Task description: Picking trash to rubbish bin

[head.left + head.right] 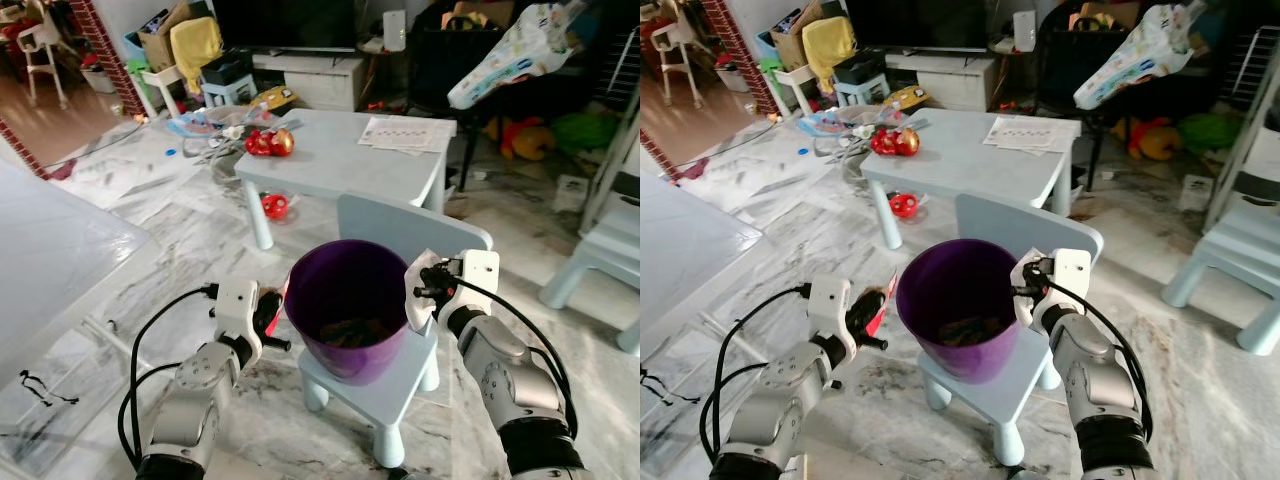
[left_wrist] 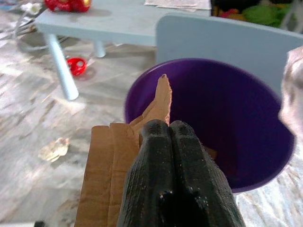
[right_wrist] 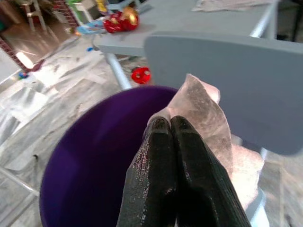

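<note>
Left eye view shows a purple bin (image 1: pixel 347 305) on a small blue chair (image 1: pixel 400 225). The left gripper (image 1: pixel 268 318), just left of the bin, has its jaws pinched tight on a torn cardboard piece (image 2: pixel 123 156). The right gripper (image 1: pixel 428 283), at the bin's right rim, squeezes a crumpled tissue (image 3: pixel 203 111). Both look light. The cardboard is stiff; the tissue is soft and could tear, so hold its bunched middle.

A glossy purple plastic bin (image 1: pixel 345 305) is seen on a smooth matt pale-blue plastic chair (image 1: pixel 400 385). Just beside the bin's rim, rough brown cardboard (image 2: pixel 106 165) and thin crinkled white tissue (image 3: pixel 203 111) are held. The floor (image 1: pixel 130 270) beneath is polished veined marble.
</note>
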You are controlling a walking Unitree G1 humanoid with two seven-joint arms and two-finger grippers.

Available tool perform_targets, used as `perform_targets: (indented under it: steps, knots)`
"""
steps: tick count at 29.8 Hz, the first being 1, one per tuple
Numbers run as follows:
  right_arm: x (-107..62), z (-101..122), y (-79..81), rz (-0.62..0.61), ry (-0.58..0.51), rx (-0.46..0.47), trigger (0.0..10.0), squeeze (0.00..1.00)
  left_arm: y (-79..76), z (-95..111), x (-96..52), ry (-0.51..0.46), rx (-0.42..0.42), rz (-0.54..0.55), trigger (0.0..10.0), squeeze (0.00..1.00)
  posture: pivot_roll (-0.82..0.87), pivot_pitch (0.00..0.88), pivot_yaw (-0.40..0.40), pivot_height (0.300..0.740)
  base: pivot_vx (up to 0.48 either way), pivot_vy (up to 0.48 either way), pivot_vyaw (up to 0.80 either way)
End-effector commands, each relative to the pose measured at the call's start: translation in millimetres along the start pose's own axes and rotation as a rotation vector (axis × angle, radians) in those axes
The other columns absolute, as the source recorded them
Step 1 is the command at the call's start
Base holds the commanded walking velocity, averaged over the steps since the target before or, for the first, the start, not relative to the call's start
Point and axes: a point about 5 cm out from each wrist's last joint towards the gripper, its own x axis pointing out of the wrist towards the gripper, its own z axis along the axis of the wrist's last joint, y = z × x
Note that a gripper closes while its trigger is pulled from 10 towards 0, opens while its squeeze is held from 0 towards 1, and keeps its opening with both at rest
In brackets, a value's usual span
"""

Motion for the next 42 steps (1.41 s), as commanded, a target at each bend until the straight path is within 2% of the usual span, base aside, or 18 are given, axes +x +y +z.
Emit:
perform_targets:
  steps: [1,4,5,10,18,35,42]
  knots:
    - [4.4,12,6.5,0.021,-0.051,-0.022,0.0,0.00,6.4,11,-3.1,-0.045,0.009,0.028,0.0,0.00,0.02,0.028,0.116,0.740,0.000,0.000,0.00]
    - [3.8,18,2.0,0.005,-0.084,-0.026,0.0,0.00,5.5,19,-2.3,-0.082,-0.011,0.029,0.0,0.00,0.02,0.032,0.117,0.740,0.000,0.000,0.00]
    - [2.4,19,-4.9,-0.010,-0.088,-0.025,0.0,0.00,4.5,26,-0.1,-0.117,-0.012,0.029,0.0,0.00,0.01,0.039,0.117,0.740,0.000,0.000,0.00]
    - [-0.9,20,-12.6,-0.023,-0.103,-0.037,0.0,0.00,3.4,30,2.8,-0.128,-0.033,0.043,0.0,0.00,0.00,0.046,0.116,0.740,0.255,0.213,0.00]
    - [-2.5,22,-14.9,-0.021,-0.116,-0.050,0.0,0.00,2.9,30,2.4,-0.134,-0.049,0.053,0.0,0.00,-0.01,0.046,0.109,0.740,0.322,0.356,0.00]
    - [-3.9,36,-19.7,-0.030,-0.146,-0.092,0.0,0.00,1.1,35,7.1,-0.150,-0.104,0.075,0.0,0.00,-0.03,0.046,0.092,0.740,0.000,0.000,0.00]
    - [-3.2,39,-18.5,-0.028,-0.157,-0.090,0.0,0.00,1.2,34,7.5,-0.140,-0.107,0.078,0.0,0.00,-0.03,0.046,0.089,0.740,0.000,0.460,0.00]
